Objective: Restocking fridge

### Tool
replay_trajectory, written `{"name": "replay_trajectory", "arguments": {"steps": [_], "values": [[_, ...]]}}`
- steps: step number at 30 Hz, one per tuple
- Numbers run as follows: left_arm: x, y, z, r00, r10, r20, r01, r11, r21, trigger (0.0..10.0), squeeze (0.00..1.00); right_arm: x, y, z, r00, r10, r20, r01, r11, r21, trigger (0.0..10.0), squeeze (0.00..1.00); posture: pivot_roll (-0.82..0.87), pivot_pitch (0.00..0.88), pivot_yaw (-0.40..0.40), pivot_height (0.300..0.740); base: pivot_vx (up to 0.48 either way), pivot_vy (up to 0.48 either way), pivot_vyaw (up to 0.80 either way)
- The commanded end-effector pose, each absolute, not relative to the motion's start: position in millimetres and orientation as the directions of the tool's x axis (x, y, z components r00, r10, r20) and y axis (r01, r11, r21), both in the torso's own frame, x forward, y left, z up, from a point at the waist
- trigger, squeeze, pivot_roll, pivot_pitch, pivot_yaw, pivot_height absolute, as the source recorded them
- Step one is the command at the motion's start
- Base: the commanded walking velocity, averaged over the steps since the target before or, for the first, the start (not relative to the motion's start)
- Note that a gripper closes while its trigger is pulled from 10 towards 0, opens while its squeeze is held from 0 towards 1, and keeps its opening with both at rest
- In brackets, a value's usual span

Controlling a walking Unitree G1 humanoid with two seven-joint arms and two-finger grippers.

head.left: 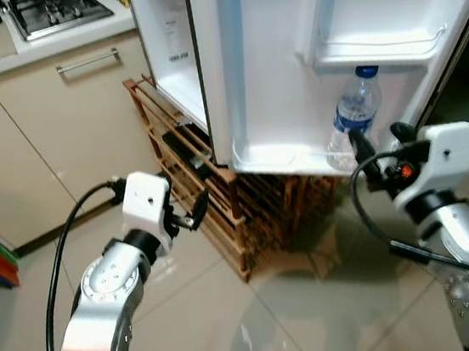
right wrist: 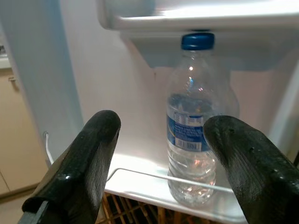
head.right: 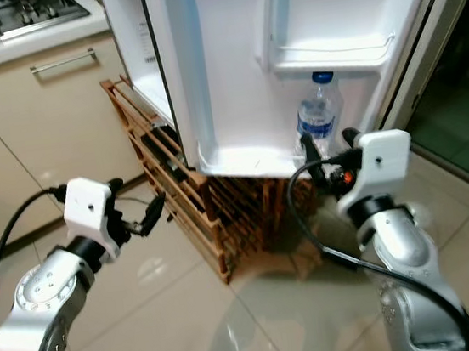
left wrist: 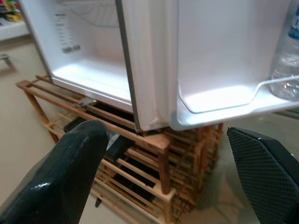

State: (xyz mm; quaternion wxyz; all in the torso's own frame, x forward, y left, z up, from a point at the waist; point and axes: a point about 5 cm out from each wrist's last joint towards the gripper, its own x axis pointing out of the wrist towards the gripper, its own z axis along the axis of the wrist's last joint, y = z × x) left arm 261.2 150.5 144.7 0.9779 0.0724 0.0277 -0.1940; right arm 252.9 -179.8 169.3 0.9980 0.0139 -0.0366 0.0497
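The white fridge door (head.left: 264, 69) stands open. A clear water bottle (head.left: 354, 118) with a blue cap and blue label stands upright in the lower door shelf (head.left: 271, 158), under an upper door bin (head.left: 381, 48). My right gripper (head.left: 381, 147) is open just in front of the bottle (right wrist: 198, 126), a little to its left, and holds nothing. My left gripper (head.left: 193, 213) is open and low, pointing at the door's bottom corner (left wrist: 154, 123) above the wooden rack (left wrist: 154, 154), with nothing between its fingers.
A slatted wooden rack (head.left: 212, 204) stands on the tiled floor beneath the fridge and door. Beige kitchen cabinets (head.left: 59, 137) and a counter with a stove (head.left: 56, 11) lie to the left. The fridge's white interior (head.left: 169, 46) is open behind the door.
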Motion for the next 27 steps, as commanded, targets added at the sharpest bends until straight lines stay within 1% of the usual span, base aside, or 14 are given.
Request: {"name": "replay_trajectory", "arguments": {"steps": [1,7,9,10,13,20,21,24,25,27], "values": [[258.5,148.3,145.9,0.929,-0.365,-0.069,0.371,0.918,0.141,10.0,0.00,254.1,-176.4,164.2,0.993,0.105,0.062,-0.107,0.994,0.023,10.0,0.00,0.00,0.000,-0.003,0.740,0.000,-0.439,0.80],[250.4,149.3,141.7,0.927,-0.366,-0.086,0.376,0.912,0.163,10.0,0.00,255.0,-172.4,160.6,0.991,0.122,0.056,-0.123,0.992,0.010,10.0,0.00,0.00,0.000,-0.014,0.740,0.000,-0.441,0.80],[245.4,150.0,139.6,0.923,-0.372,-0.096,0.383,0.908,0.168,10.0,0.00,255.4,-173.4,160.0,0.993,0.102,0.054,-0.104,0.994,0.028,10.0,0.00,0.00,0.002,-0.016,0.740,0.000,-0.439,0.00],[242.6,150.8,137.2,0.920,-0.379,-0.105,0.391,0.909,0.146,10.0,0.00,255.3,-173.9,160.4,0.994,0.090,0.061,-0.094,0.994,0.053,10.0,0.00,0.00,0.003,-0.016,0.740,0.000,0.000,0.00],[241.7,151.5,136.5,0.915,-0.389,-0.103,0.400,0.909,0.121,10.0,0.00,254.6,-172.1,162.8,0.991,0.104,0.081,-0.107,0.993,0.040,10.0,0.00,0.00,0.007,-0.014,0.740,0.000,0.000,0.00],[239.3,153.6,136.4,0.895,-0.434,-0.103,0.444,0.886,0.129,10.0,0.00,255.3,-171.1,171.2,0.987,0.091,0.135,-0.095,0.995,0.023,10.0,0.00,-0.01,0.010,-0.008,0.740,0.000,0.000,0.00],[238.3,154.1,136.2,0.891,-0.443,-0.102,0.453,0.882,0.128,10.0,0.00,257.4,-175.0,171.5,0.991,0.057,0.123,-0.058,0.998,0.003,10.0,0.00,-0.01,0.010,-0.007,0.740,0.000,0.000,0.00],[237.8,154.9,135.9,0.889,-0.446,-0.102,0.456,0.881,0.124,10.0,0.00,258.7,-177.1,171.8,0.992,0.035,0.123,-0.036,0.999,0.002,10.0,0.00,-0.01,0.011,-0.006,0.740,0.000,0.000,0.00],[236.1,156.0,135.2,0.879,-0.467,-0.094,0.475,0.874,0.102,10.0,0.00,263.3,-183.0,171.5,0.993,-0.002,0.121,-0.002,0.999,0.033,10.0,0.98,-0.02,0.013,-0.005,0.740,0.000,0.000,0.00],[235.6,156.3,135.1,0.876,-0.474,-0.090,0.481,0.871,0.096,10.0,0.00,265.0,-184.8,171.4,0.993,-0.010,0.121,0.004,0.999,0.049,10.0,0.98,-0.02,0.012,-0.005,0.740,0.000,0.000,0.00]]}}
